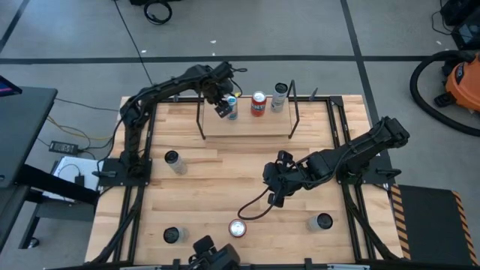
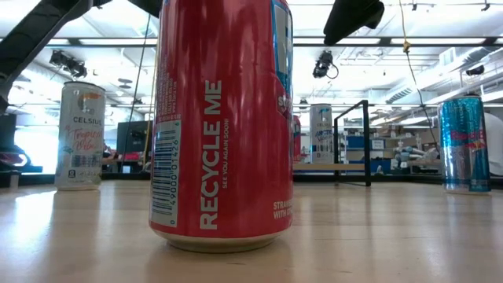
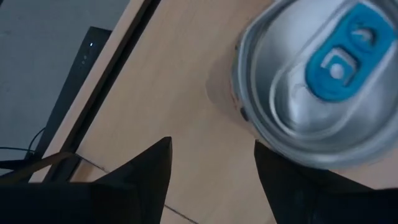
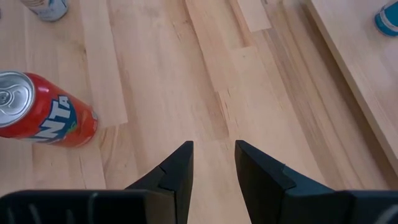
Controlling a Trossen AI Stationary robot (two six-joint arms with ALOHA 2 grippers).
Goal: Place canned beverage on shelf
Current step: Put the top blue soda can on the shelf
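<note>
My left gripper [image 1: 223, 109] reaches far over to the shelf [image 1: 247, 126] at twelve o'clock, fingers spread beside a silver can with a blue tab [image 3: 317, 81]. That can stands straight up on the board, top to the sky. My right gripper [image 1: 274, 196] hangs at four o'clock, fingers apart, holding nothing.

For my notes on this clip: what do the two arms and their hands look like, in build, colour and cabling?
Both arms are black, jointed and slim, bolted to dark frames at the table's sides. The left hand has a pale patch near its tip. The right hand trails a dark cable looping over the wooden table. Each hand's fingers are matte black, flat wedges tapering to a point, with no markings visible.
</note>
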